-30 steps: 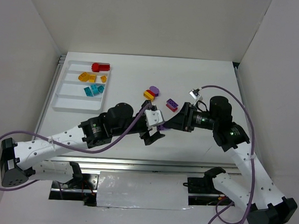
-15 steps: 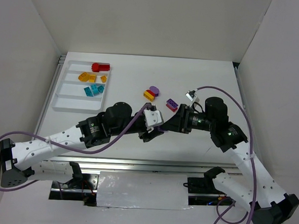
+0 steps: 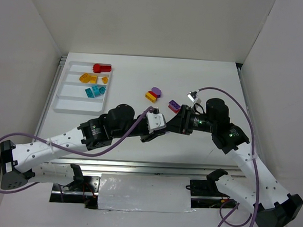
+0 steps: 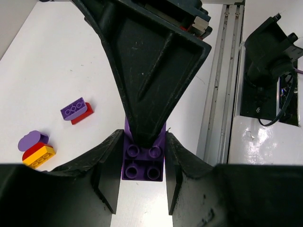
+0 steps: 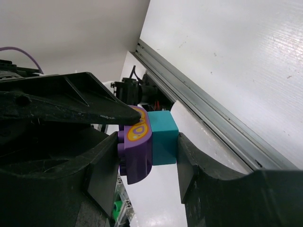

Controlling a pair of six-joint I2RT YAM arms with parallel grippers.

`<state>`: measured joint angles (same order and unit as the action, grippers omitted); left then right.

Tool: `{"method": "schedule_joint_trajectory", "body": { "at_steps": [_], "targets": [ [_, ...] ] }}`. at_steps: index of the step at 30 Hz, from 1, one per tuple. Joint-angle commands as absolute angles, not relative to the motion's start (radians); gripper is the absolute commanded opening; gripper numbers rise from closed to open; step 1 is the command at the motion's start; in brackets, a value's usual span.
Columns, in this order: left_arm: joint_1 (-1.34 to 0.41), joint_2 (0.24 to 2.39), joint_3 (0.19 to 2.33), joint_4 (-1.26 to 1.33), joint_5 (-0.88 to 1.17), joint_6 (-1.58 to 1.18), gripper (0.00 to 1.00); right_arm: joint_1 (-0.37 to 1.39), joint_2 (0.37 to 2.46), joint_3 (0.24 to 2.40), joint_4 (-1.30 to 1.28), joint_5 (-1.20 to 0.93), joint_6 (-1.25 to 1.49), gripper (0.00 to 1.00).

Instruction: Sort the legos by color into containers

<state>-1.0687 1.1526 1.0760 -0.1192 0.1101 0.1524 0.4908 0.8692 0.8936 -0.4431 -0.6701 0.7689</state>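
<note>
My two grippers meet above the near middle of the table. The right gripper point(image 5: 147, 158) is shut on a pair of joined legos, a rounded purple lego point(image 5: 137, 151) and a teal lego point(image 5: 163, 137). In the left wrist view the left gripper point(image 4: 143, 156) has its fingers pressed on both sides of the purple lego point(image 4: 143, 165), whose four studs face the camera. From above, the left gripper point(image 3: 158, 130) and right gripper point(image 3: 170, 127) touch tip to tip. The white tray of containers point(image 3: 65, 95) holds red point(image 3: 101, 67), orange point(image 3: 92, 79) and teal legos point(image 3: 94, 91) in separate compartments.
Two small stacks lie on the table beyond the grippers: a purple, red and yellow stack point(image 3: 153, 94) and a purple-on-red stack point(image 3: 174, 105). A metal rail point(image 4: 218, 94) runs along the near table edge. White walls enclose the table.
The right gripper moved the joined legos slightly left beside the left gripper. The left gripper's fingers closed in from wide open onto the purple lego.
</note>
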Motion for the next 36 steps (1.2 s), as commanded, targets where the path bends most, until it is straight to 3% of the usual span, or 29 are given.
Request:
{"method": "schedule_joint_trajectory", "body": {
  "at_steps": [1, 2, 3, 4, 6, 12, 18, 24, 29, 36],
  "targets": [
    [-1.066, 1.157, 1.101, -0.083, 0.101, 0.132, 0.00, 0.499, 0.838, 0.884, -0.280, -0.745, 0.824, 0.11],
    [-1.066, 1.157, 1.098, -0.075, 0.097, 0.120, 0.00, 0.499, 0.835, 0.877, -0.259, -0.761, 0.830, 0.49],
    [-1.066, 1.152, 1.089, -0.069, 0.086, 0.112, 0.00, 0.496, 0.822, 0.864, -0.241, -0.768, 0.844, 0.69],
    [-1.066, 1.144, 1.083, -0.064, 0.077, 0.104, 0.00, 0.497, 0.815, 0.856, -0.204, -0.765, 0.851, 0.82],
    [-1.066, 1.131, 1.055, -0.037, 0.045, 0.083, 0.00, 0.485, 0.787, 0.827, -0.166, -0.762, 0.867, 0.92],
    [-1.025, 1.039, 0.985, 0.057, 0.005, -0.061, 0.00, 0.413, 0.678, 0.721, 0.084, -0.770, 0.865, 0.94],
    [-0.982, 0.962, 1.017, 0.034, -0.080, -0.387, 0.00, 0.402, 0.608, 0.575, 0.319, -0.732, 0.747, 0.97],
    [-0.940, 0.966, 1.111, -0.058, 0.102, -0.627, 0.00, 0.400, 0.663, 0.489, 0.687, -0.840, 0.845, 0.94],
    [-0.911, 0.951, 1.055, 0.090, 0.273, -0.724, 0.00, 0.403, 0.744, 0.469, 1.025, -0.949, 1.024, 0.93],
    [-0.876, 0.996, 1.029, 0.221, 0.440, -0.819, 0.00, 0.416, 0.747, 0.495, 0.966, -0.927, 1.016, 0.88]
  ]
}}
